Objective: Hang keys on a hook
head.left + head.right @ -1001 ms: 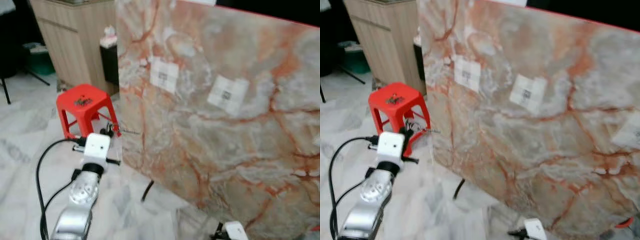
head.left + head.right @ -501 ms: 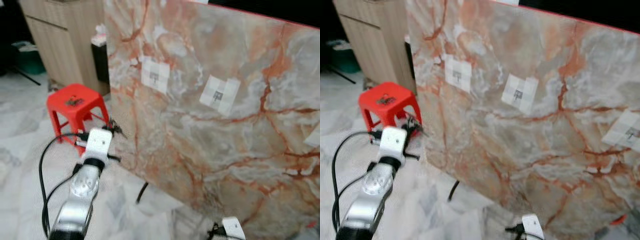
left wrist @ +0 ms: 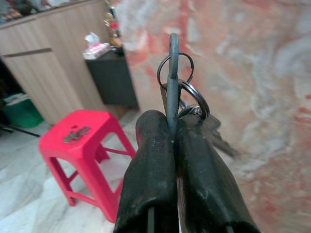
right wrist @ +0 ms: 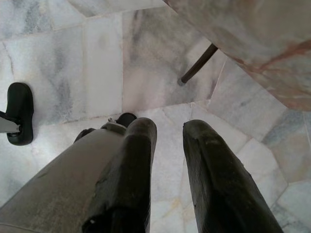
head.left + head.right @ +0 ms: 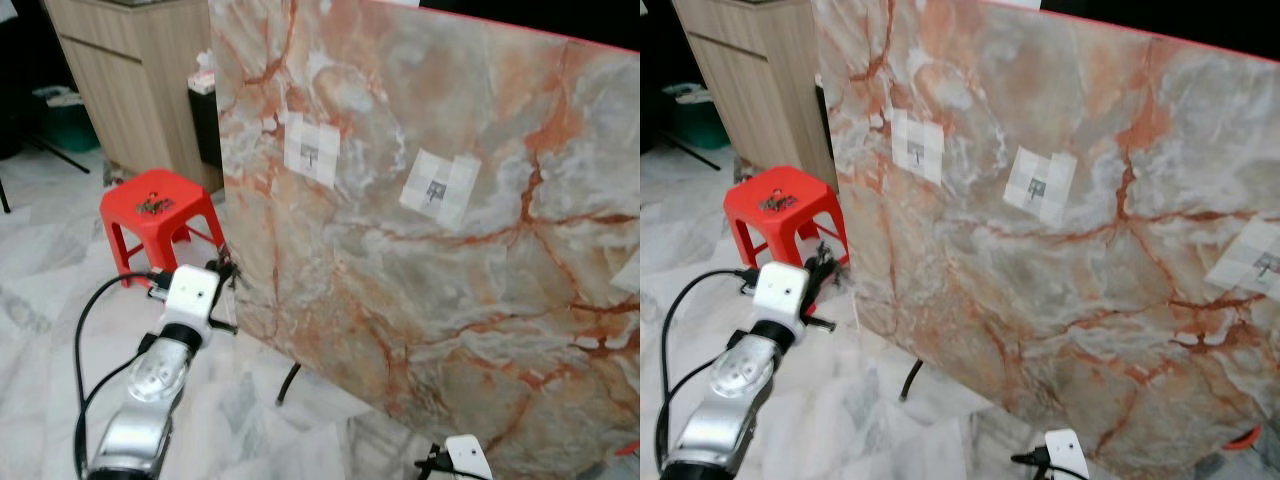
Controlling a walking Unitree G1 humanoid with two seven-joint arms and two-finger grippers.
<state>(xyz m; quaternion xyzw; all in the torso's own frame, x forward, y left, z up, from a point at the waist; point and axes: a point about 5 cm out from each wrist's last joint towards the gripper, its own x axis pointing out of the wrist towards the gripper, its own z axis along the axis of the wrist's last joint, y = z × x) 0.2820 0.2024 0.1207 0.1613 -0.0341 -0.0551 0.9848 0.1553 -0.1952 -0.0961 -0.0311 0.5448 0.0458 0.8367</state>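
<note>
A bunch of metal keys on steel split rings (image 3: 181, 99) is clamped between the closed black fingers of the left gripper (image 3: 172, 145), raised just beside the left edge of the large orange-veined marble-patterned panel (image 5: 450, 270). A red plastic stool (image 5: 155, 210) is seen on the pale marble floor (image 4: 92, 63) behind it. The right gripper (image 4: 167, 141) is hung low over the floor, fingers parted and holding nothing. White square paper tags (image 5: 311, 149) are fixed to the panel.

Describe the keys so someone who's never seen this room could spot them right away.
Find the big orange-veined marble panel with the red stool at its left edge. Just in front, the left pincer pinches the keys, the only metal rings there.
</note>
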